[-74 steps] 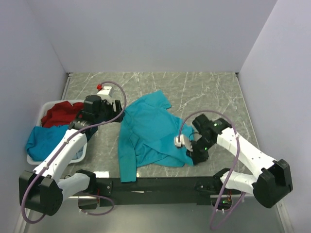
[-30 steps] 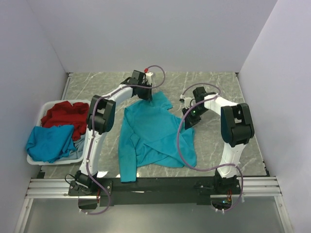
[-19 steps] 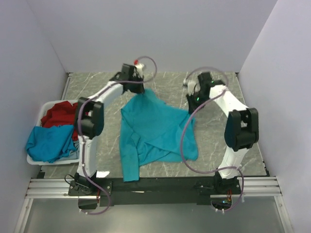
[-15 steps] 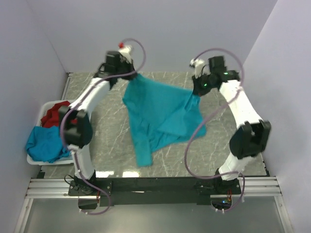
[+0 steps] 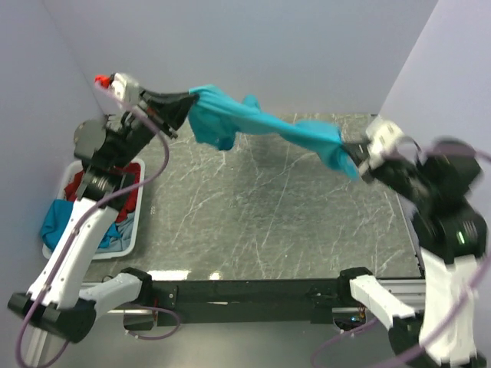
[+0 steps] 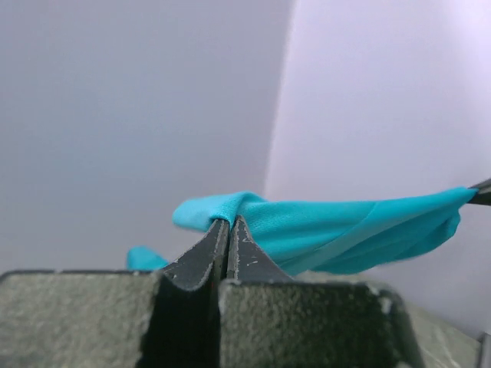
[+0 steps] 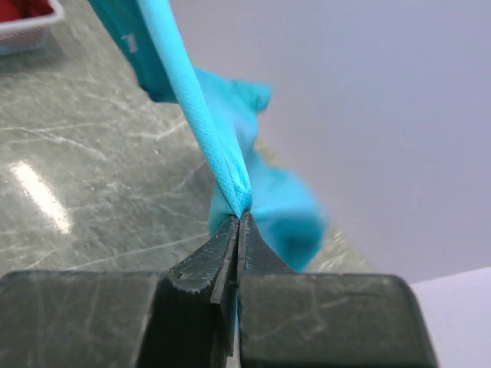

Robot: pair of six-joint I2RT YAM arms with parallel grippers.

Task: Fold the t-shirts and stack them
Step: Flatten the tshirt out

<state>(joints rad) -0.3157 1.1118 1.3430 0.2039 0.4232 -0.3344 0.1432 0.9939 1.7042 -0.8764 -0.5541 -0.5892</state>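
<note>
A teal-blue t-shirt (image 5: 268, 126) hangs stretched in the air above the table, bunched into a rope between both arms. My left gripper (image 5: 188, 102) is shut on its left end, high at the back left; the cloth (image 6: 322, 230) comes out of the pinched tips (image 6: 228, 221). My right gripper (image 5: 354, 157) is shut on the other end at the right; the fabric (image 7: 207, 138) rises from its closed tips (image 7: 238, 217). A red t-shirt (image 5: 126, 192) and another teal-blue one (image 5: 61, 218) lie in the basket at left.
A white plastic basket (image 5: 130, 238) stands at the table's left edge. The grey marble tabletop (image 5: 268, 215) lies below the hanging shirt. Purple-white walls close the back and both sides. The black rail with the arm bases (image 5: 253, 295) runs along the near edge.
Both arms have lifted the teal shirt off the table and pulled apart and upward. The shirt went from lying flat to hanging stretched in the air. Both grippers closed on it.
</note>
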